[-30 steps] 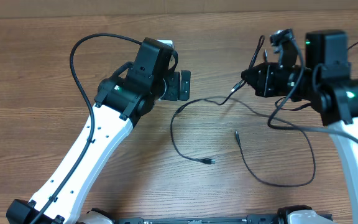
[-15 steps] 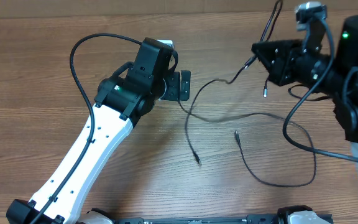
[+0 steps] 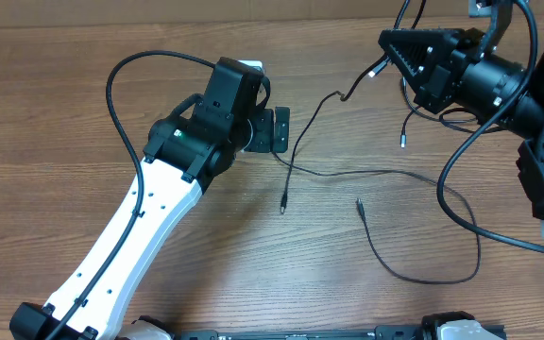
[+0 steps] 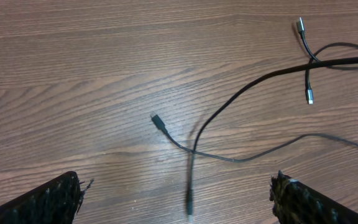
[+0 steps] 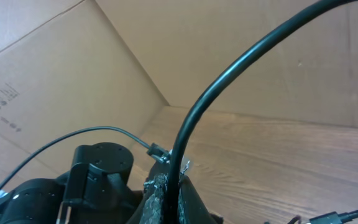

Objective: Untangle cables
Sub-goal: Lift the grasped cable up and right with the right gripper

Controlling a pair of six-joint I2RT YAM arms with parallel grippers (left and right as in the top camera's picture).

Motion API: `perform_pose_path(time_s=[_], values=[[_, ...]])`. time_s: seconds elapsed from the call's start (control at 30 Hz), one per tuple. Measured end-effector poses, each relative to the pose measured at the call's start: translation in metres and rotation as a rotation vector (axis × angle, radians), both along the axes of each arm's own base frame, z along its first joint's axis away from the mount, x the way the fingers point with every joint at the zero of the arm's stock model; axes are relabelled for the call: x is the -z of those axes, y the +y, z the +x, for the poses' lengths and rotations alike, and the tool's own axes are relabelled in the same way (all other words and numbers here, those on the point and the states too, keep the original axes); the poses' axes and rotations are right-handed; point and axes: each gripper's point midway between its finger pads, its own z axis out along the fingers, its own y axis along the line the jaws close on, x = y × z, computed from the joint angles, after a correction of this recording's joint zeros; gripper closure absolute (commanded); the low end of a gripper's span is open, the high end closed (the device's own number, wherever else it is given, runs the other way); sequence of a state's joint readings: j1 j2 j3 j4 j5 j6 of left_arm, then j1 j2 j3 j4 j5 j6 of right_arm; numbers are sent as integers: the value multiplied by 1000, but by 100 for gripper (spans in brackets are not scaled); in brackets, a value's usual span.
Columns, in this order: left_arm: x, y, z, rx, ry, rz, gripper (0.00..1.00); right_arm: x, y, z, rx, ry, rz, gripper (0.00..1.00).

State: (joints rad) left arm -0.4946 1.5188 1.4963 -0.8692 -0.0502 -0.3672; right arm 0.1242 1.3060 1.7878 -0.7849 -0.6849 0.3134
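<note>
While right gripper clamps thin black cables, loose loops on wood-grain table, left gripper spread apart

Bright, even, diffuse light from above; the desk shows only faint soft shadows beside the cables. Mild sheen mid-desk in the left wrist view. Near cable end there blurred; right wrist's close-up cable slightly soft.

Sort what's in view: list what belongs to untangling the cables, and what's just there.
Belongs to the job:
- cables, thin black cords lying loose on the table
- right gripper, shut on one cable, holding it up
- left gripper, open, empty, above the cables

Just there:
- table
- thick black arm cable on the left arm
- cardboard wall behind
</note>
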Motion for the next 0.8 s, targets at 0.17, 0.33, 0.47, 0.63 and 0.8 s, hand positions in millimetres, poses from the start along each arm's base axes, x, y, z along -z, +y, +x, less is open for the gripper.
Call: perform_pose_path(time_s=[0.17,0.33,0.47,0.63,0.8], values=[[0,0,0,0,0,0,0,0,2,-2,-13,10,12,96],[0,0,0,0,0,0,0,3,2,-3,-14,31,15,96],[0,0,0,0,0,0,0,7,2,-4,-13,57,14,96],[-4,-5,3,0,-15,-33,0,10,2,-5,-13,74,13,96],[-6,-15,0,33,4,-84,0,12,2,-6,-13,80,12,96]])
